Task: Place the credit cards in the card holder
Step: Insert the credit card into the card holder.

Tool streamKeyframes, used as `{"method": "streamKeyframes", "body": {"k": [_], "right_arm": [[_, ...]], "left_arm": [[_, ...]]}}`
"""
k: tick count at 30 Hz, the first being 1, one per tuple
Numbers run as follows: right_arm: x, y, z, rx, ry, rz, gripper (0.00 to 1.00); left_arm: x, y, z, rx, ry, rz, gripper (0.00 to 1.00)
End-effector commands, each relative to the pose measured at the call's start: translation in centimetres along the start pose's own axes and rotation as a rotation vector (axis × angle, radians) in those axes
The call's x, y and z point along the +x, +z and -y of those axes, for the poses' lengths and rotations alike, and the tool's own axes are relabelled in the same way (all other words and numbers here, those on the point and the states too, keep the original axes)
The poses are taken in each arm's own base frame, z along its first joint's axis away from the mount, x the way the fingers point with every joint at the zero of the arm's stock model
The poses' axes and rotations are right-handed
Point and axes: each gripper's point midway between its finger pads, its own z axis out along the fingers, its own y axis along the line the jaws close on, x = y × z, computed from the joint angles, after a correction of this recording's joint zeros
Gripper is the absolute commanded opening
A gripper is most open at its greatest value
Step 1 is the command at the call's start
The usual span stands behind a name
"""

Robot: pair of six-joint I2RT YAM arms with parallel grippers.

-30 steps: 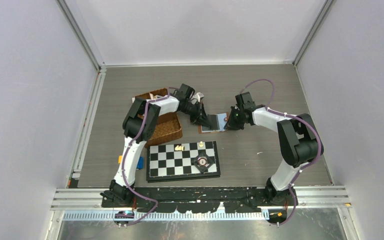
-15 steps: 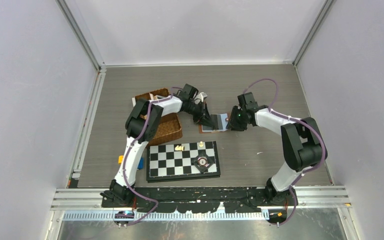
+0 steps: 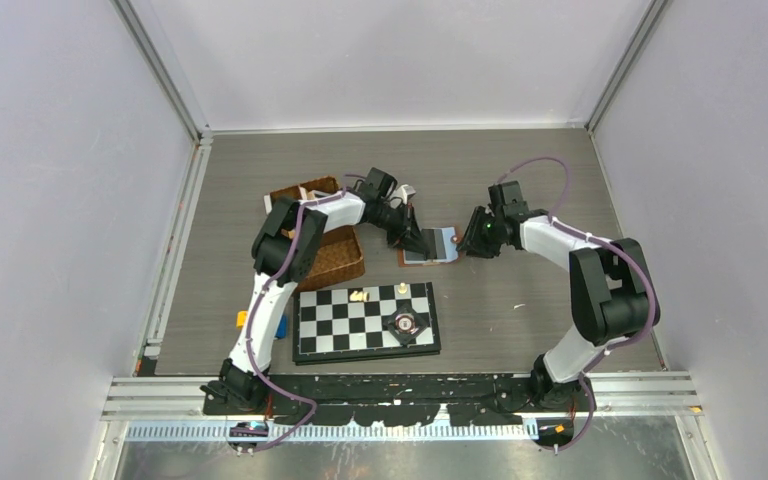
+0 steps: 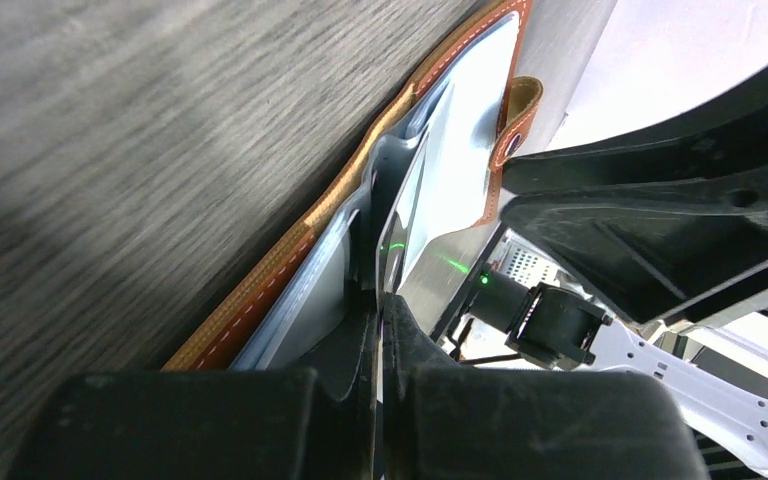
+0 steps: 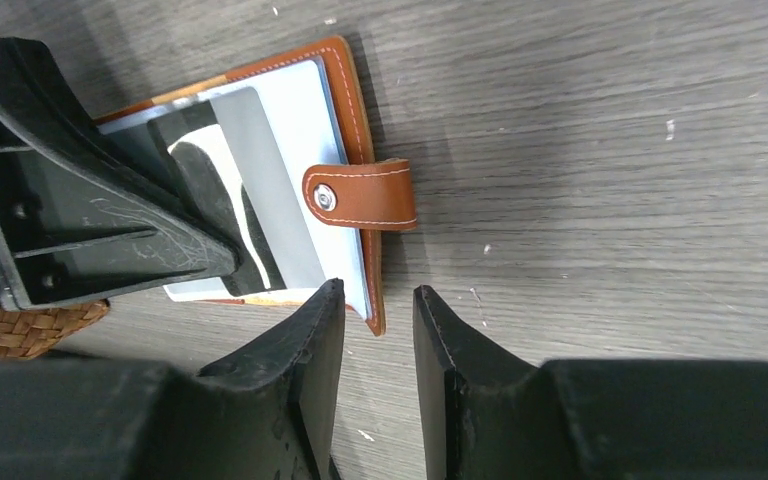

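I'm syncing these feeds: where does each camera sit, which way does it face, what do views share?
Top external: above and behind the bases, facing down at the table; left arm and right arm show whole.
Left wrist: on the left arm, looking along its shut jaws pinching a card at the wallet; right arm beyond.
Right wrist: on the right arm, looking down past its parted jaws at the wallet; left jaws at left.
Shared: all three see the wallet.

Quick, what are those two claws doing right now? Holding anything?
Left gripper: closed, pinching a card by its edge at the open wallet.
Right gripper: open, holding nothing, beside the wallet.
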Motion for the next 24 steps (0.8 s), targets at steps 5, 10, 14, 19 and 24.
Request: {"method": "streamKeyframes", "body": {"k": [5,10,14,19,24], "right_arm": [[0.4,1.1,-1.1,-0.068,0.018,-0.039,0.28],[0.6,1.2,-1.0,-0.063,0.018,-0.040,0.17],[0.5,1.1,-0.9,-0.060,0.019,-0.036,0.10],[0.6,1.0,-0.6,-0.044,0.020,-0.030,0.01],[0.4,0.9,-0.2,-0.021,0.024,-0.021,0.01]], "left_arm": [[-0.7,1.1,-3.5,-0.115,-0.013,0.034,0.00],[-1.0,1.1,-3.3,-0.138,0.006,0.050,0.00],[-1.1,1.4,-2.7,-0.140,0.018,0.050,0.00],[-1.2,1.0,-2.8,-0.189,0.049,0.057,0.00],[-1.7,-0.4,-2.2,-0.254,0.101,0.091,0.14]]}}
